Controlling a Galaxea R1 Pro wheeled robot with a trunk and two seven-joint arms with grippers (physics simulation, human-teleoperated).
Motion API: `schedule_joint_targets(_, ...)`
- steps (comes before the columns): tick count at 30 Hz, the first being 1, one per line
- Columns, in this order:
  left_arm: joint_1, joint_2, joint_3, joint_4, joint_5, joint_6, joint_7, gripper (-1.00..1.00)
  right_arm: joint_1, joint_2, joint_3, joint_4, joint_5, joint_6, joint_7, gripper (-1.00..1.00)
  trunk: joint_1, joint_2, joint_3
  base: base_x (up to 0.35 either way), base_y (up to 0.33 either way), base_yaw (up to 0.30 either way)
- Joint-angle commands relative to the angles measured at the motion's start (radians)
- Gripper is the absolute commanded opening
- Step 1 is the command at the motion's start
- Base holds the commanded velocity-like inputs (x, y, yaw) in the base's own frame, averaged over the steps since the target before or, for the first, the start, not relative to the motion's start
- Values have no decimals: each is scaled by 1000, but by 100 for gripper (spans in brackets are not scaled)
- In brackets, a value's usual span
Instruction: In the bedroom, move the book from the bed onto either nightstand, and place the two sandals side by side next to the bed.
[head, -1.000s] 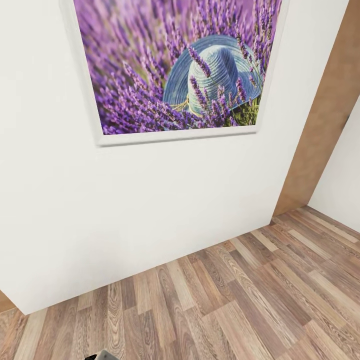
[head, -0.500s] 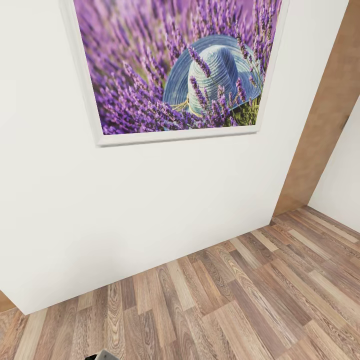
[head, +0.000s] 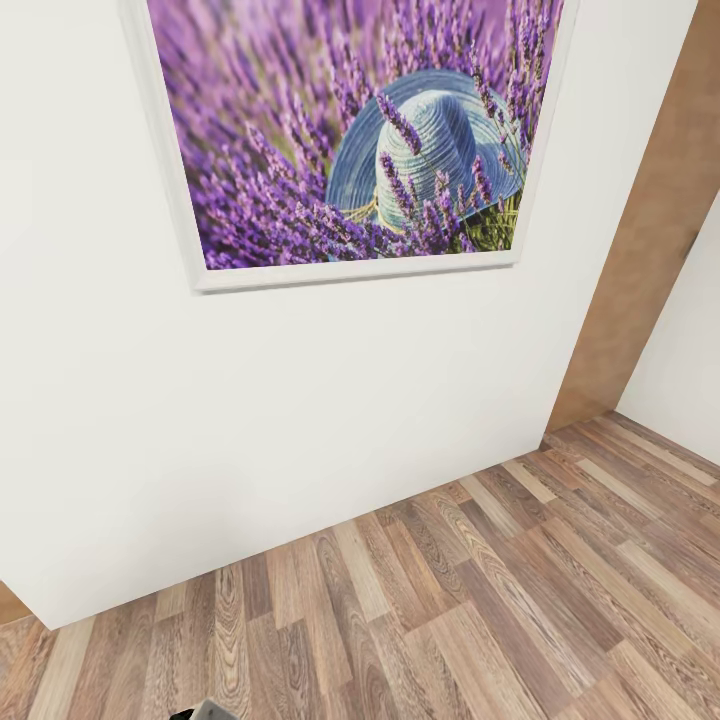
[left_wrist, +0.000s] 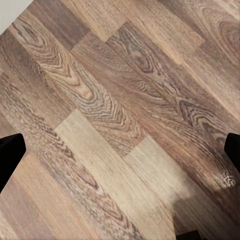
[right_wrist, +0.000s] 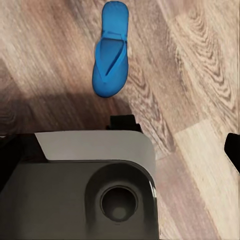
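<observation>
Head view faces a plain white wall (head: 300, 420) that takes up most of the picture, with wood-plank floor (head: 480, 600) running along its foot. High on the wall hangs a large white-framed picture (head: 350, 140) of purple lavender with a blue woven hat lying among the stems. To the right the wall ends at a brown wooden strip (head: 650, 240), and past it a second white wall (head: 695, 350) begins. At the bottom edge, left of centre, a small grey and black corner of the robot (head: 205, 712) pokes into sight.

Right wrist view looks down on the same plank floor, where the robot's grey base (right_wrist: 80, 185) with a round recess casts a dark shadow. One bright blue sandal (right_wrist: 110, 50) lies flat on the planks, sole down and strap up, a little apart from the base and touching nothing else. The right gripper (right_wrist: 120, 150) shows dark fingertips at opposite edges of that view, spread wide with nothing between them.

Left wrist view shows bare planks, with the left gripper (left_wrist: 120, 155) likewise spread, its dark fingertips at the two side edges and nothing held
</observation>
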Motion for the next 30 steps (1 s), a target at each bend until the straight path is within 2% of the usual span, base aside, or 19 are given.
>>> schedule_joint_targets(1,-1,0,-3,1,-1,-3,1,100,-4,-2,-17,1,0,-5,2,100,0,0,-1,0,0,0)
schedule_joint_targets(10,-1,0,-3,0,-1,-4,1,100,-13,-7,-54,0,0,-9,4,100,0,0,-1,0,0,0)
schedule_joint_targets(30,-1,0,-3,0,0,-5,0,100,-16,-3,-58,-11,2,-11,4,100,0,0,-1,0,0,0)
